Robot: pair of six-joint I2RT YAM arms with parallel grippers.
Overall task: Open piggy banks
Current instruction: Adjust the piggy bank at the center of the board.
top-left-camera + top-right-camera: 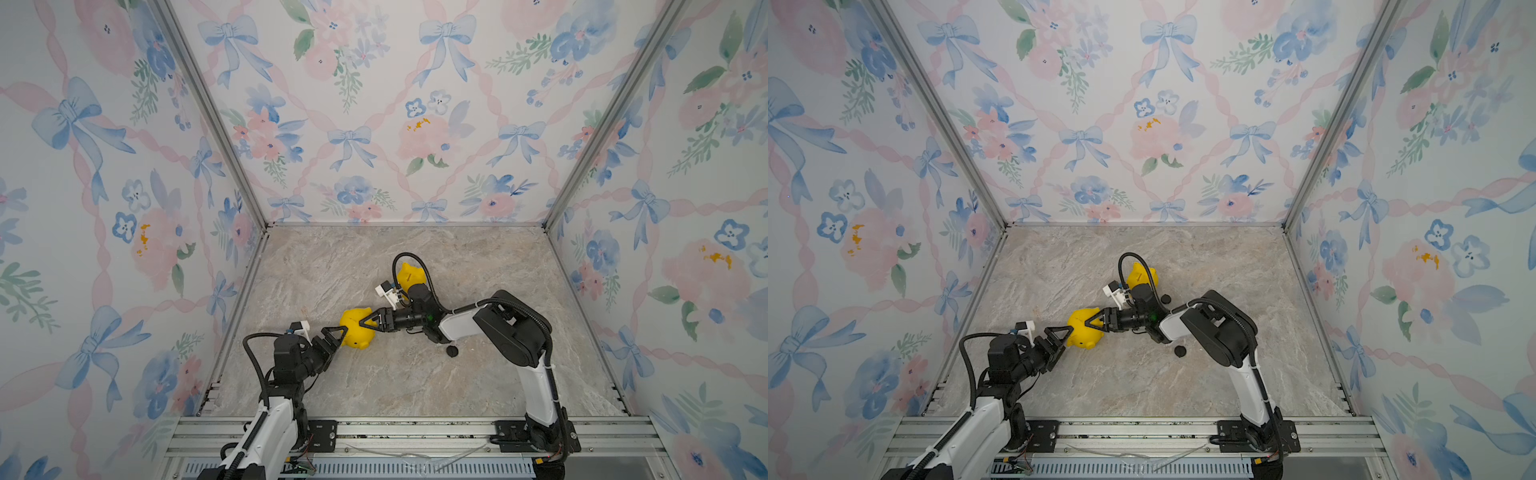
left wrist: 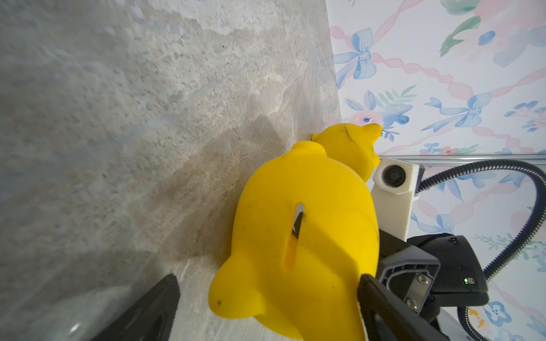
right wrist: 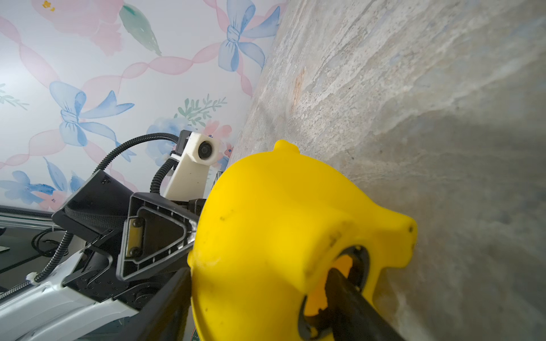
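A yellow piggy bank (image 1: 356,330) (image 1: 1083,332) lies on its side in mid-table between both grippers. My right gripper (image 1: 368,326) (image 3: 260,274) is part open around its wall: one finger (image 3: 342,283) reaches into the dark-rimmed round belly hole (image 3: 359,259), the other presses the outside. My left gripper (image 1: 341,338) (image 2: 267,279) is open around the pig's slotted back (image 2: 295,236); one finger (image 2: 372,292) touches it, the other (image 2: 159,298) stands apart. A second piggy bank (image 1: 409,274) (image 1: 1142,274) (image 2: 348,147) sits farther back, partly hidden by the right arm's cable.
A small black round plug (image 1: 452,351) (image 1: 1179,351) lies on the marble table (image 1: 374,386) beside the right arm's elbow. Another plug (image 1: 1165,298) shows by the far pig in a top view. Floral walls enclose three sides; a metal rail (image 1: 415,428) runs along the front.
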